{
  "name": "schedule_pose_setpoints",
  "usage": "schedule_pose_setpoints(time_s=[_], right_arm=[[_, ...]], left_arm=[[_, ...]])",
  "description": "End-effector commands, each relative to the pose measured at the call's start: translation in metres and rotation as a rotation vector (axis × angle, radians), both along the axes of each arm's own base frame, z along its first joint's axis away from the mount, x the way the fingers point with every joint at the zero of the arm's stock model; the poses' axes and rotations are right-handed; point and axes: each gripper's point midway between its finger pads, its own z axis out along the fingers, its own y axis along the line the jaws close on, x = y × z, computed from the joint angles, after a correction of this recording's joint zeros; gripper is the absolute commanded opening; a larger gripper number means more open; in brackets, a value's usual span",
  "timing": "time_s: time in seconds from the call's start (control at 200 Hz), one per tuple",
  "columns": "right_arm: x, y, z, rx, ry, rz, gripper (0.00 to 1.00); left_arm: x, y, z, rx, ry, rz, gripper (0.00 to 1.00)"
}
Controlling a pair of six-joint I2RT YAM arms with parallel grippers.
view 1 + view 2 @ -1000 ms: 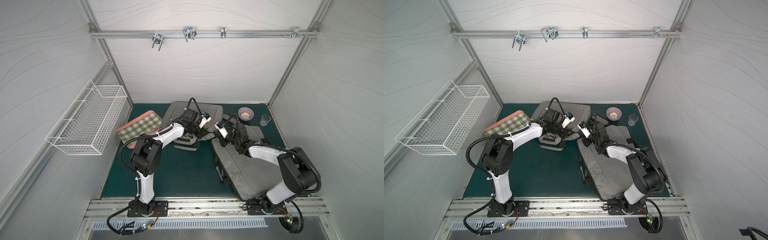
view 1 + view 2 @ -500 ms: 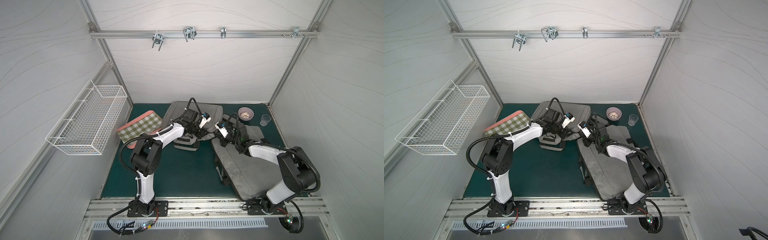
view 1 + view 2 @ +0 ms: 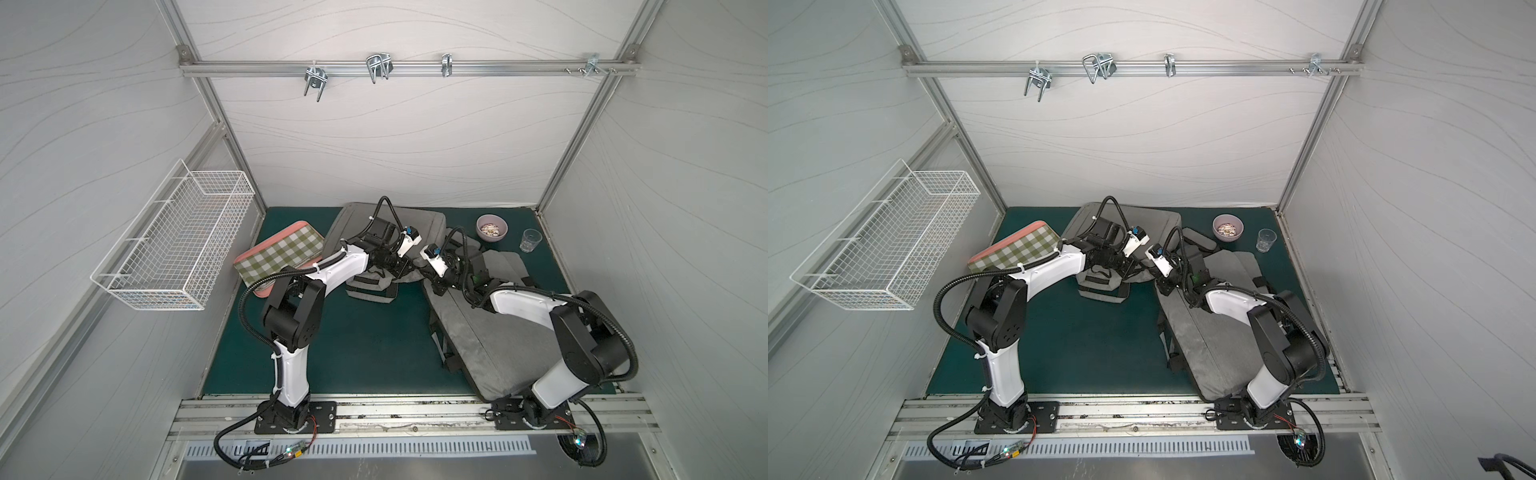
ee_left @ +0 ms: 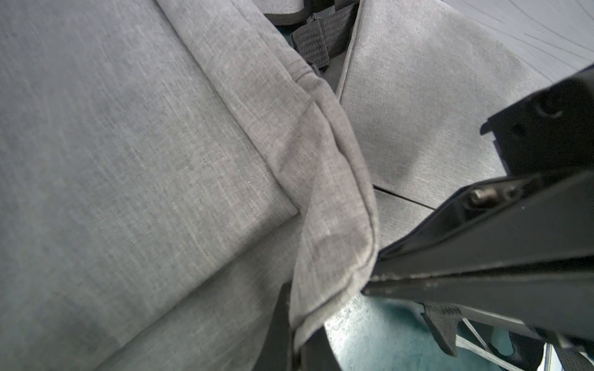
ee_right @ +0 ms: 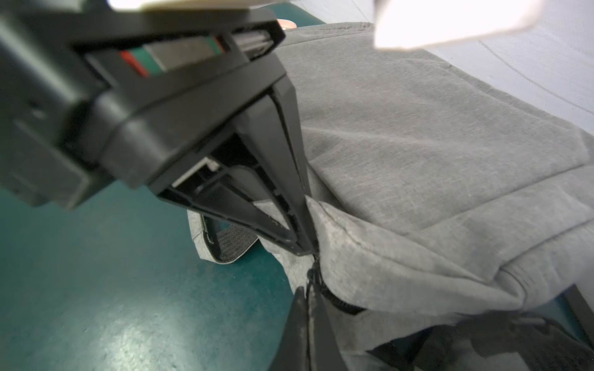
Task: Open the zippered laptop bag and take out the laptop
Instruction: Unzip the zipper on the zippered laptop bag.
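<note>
Left gripper (image 4: 295, 340) clamps a corner of the gray laptop bag (image 4: 128, 160), right gripper (image 5: 308, 324) pinches its zipper pull (image 5: 313, 274); unzipping next needs a steady draw.

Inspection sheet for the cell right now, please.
Surface: green mat, no spills seen.
Job's things: laptop bag at the back, zipper pull at its corner; laptop not seen.
Clutter: second grey bag, checked tray, bowl, glass.
Grippers: left gripper jaws shut on the bag's fabric; right gripper jaws shut on the zipper pull.
Cables: black cables loop off both arms, no snag seen.
Surroundings: wire basket on side wall, hook rail on back wall.
</note>
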Motion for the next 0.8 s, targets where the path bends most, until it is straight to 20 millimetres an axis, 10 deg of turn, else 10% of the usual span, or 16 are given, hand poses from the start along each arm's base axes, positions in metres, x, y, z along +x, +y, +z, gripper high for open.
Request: schedule_pose_setpoints(time_s=[0.0, 0.28, 0.61, 0.795], right_arm=[[-0.029, 0.03, -0.001, 0.041, 0.05, 0.141, 0.0], [-0.024, 0.011, 0.012, 0.138, 0.15, 0.061, 0.0], [0.011, -0.053, 0.03, 0.308, 0.423, -0.338, 0.44], [0.029, -0.063, 0.028, 0.388, 0.67, -0.521, 0.48]], left_arm=[[0.024, -0.019, 0.046, -0.109, -0.167, -0.043, 0.05], [0.022, -0.018, 0.043, -0.102, -0.177, -0.051, 0.06], [0.022, -0.013, 0.034, -0.066, -0.185, -0.053, 0.07], [0.021, -0.011, 0.03, -0.056, -0.184, -0.046, 0.07]])
